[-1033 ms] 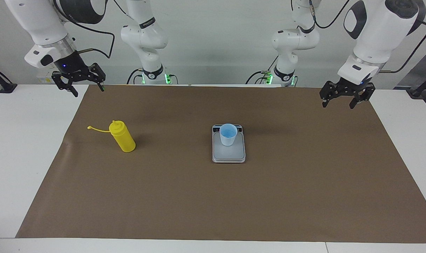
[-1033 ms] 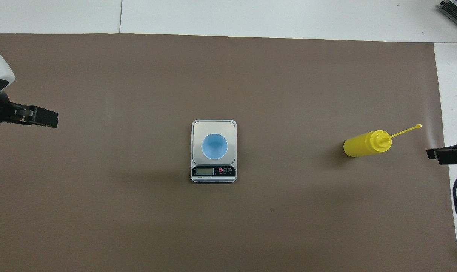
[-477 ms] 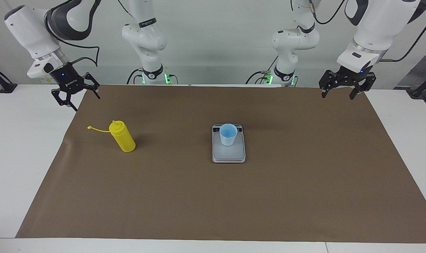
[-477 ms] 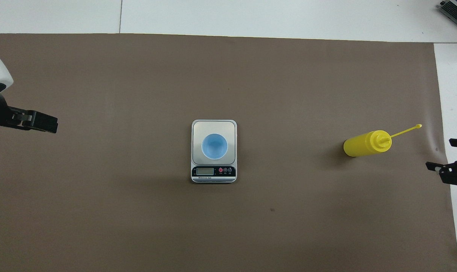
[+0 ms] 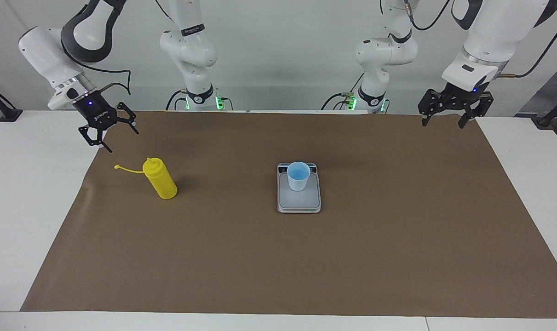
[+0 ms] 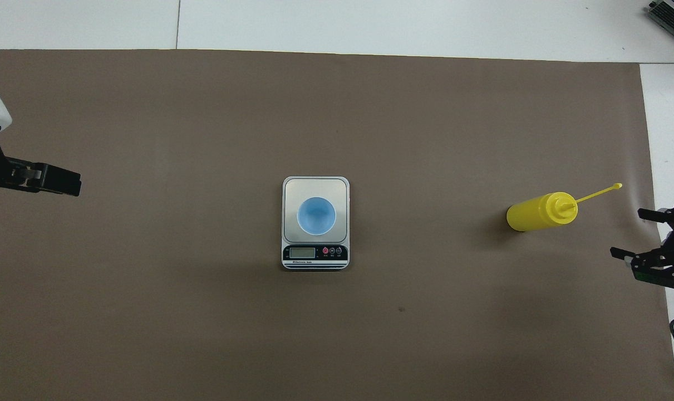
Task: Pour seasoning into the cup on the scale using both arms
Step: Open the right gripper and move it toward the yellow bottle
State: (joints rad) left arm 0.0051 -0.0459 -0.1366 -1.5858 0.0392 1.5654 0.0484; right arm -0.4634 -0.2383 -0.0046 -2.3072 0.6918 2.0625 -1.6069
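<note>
Both jaws apart, empty: right gripper (image 5: pixel 117 138) near seasoning (image 5: pixel 160 179); scale (image 6: pixel 315 223) lettering unreadable.

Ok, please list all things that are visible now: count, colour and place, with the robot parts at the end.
squeeze bottle: 1, bright yellow, upright on the mat toward the right arm's end, cap strap hanging open
cup: 1, light blue, on the scale
scale: 1, silver-grey, mid-mat, display end nearer to the robots
mat: 1, brown, covering the table
table: 1, white
right gripper: 1, black, open, in the air over the mat's edge near the bottle
left gripper: 1, black, open, in the air over the mat's edge, waiting
</note>
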